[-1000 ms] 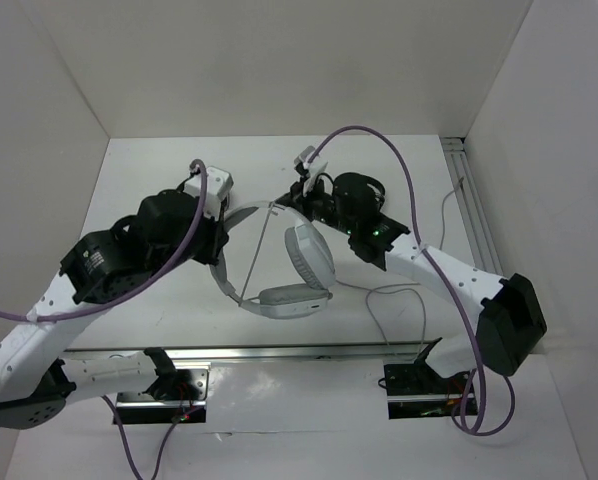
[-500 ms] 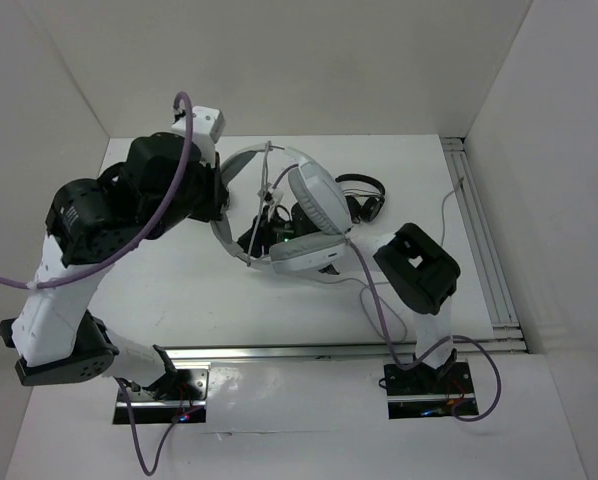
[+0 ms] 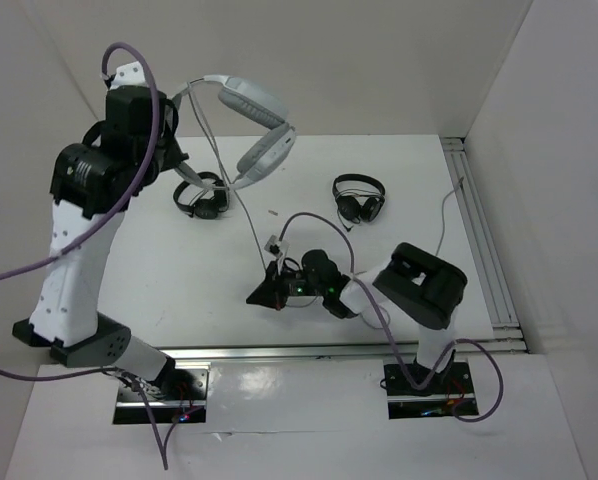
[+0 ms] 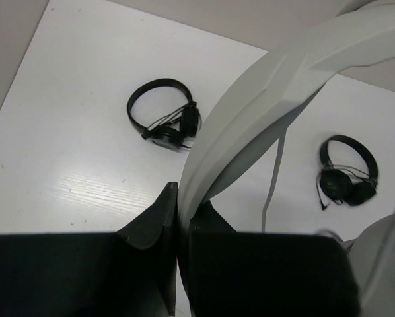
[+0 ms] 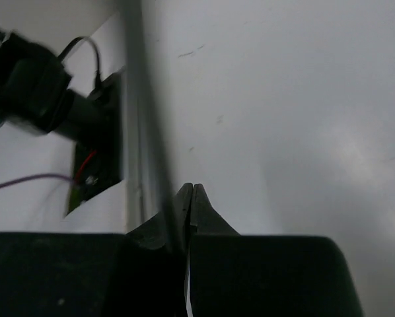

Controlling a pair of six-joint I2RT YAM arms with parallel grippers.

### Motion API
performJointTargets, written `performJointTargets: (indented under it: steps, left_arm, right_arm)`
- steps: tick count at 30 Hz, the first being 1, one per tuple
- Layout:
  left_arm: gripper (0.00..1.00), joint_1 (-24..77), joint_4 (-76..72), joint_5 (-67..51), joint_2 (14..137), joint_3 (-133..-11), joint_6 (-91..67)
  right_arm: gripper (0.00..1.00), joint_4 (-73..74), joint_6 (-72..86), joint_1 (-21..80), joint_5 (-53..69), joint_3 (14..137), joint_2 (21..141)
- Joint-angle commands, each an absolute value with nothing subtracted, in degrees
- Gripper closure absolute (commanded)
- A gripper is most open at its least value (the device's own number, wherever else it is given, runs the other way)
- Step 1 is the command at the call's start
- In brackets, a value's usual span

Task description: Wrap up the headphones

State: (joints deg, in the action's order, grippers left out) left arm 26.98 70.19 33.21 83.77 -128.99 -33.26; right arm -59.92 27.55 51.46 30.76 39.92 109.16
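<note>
We see the white headphones [image 3: 249, 110] held high above the desk's [image 3: 159, 280] far left, band pinched between our left fingers [image 4: 151, 228], grey cable [image 3: 249, 213] hanging down towards our right fingers [image 5: 203, 210], which are pressed together low over the desk, a black headset [image 3: 201, 195] lying beneath the band

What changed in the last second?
The left gripper raised the white headphones up and toward the far left, with the cable trailing down. The right gripper drew back to the near middle, low over the table, and is now shut. Unchanged: the left grip on the band and the right-hand black headphones.
</note>
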Motion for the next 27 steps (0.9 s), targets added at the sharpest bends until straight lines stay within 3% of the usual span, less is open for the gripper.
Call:
performJointTargets:
  steps: [1,8,10,13,18,21,22,24,27]
  left_arm:
    - [1.0,20.84,61.52,28.83,88.15,-128.67,-36.39]
    - [1.0,18.45,60.29,38.98,89.3,-114.48,-36.91]
    - [1.0,18.46,60.82,41.48,89.3,-109.8,-37.71]
    - [1.0,17.32,62.75,42.19,90.09,-104.25,-37.18]
    - [1.0,20.55,58.2,35.16,88.16,-92.65,-30.16]
    - [1.0,24.94,57.66,31.66,85.79,-87.99,-27.34]
    - [1.0,26.27,57.66,30.6,85.78,-86.93,-25.68]
    - [1.0,29.16,57.66,29.27,83.95,-83.43,-24.96]
    - [1.0,35.32,57.66,31.19,81.84,-78.6,-25.49]
  right_arm:
    - [1.0,-62.69,21.9,56.94,30.6,35.78,97.58]
    - [1.0,-21.18,6.61,71.53,20.58,40.77,79.3]
    - [1.0,-13.66,2.83,75.65,11.64,44.46,73.08]
    - [1.0,0.58,-1.31,81.18,-9.69,51.22,68.83]
    - [1.0,20.71,-3.24,88.23,-52.18,66.15,72.06]
    - [1.0,16.22,-9.73,89.47,-72.07,68.12,75.14]
    - [1.0,10.78,-20.02,88.69,-74.77,66.72,75.15]
    - [1.0,-6.91,-31.06,84.65,-75.85,64.26,74.19]
    - [0.97,-14.93,-38.41,76.05,-72.35,65.03,72.42]
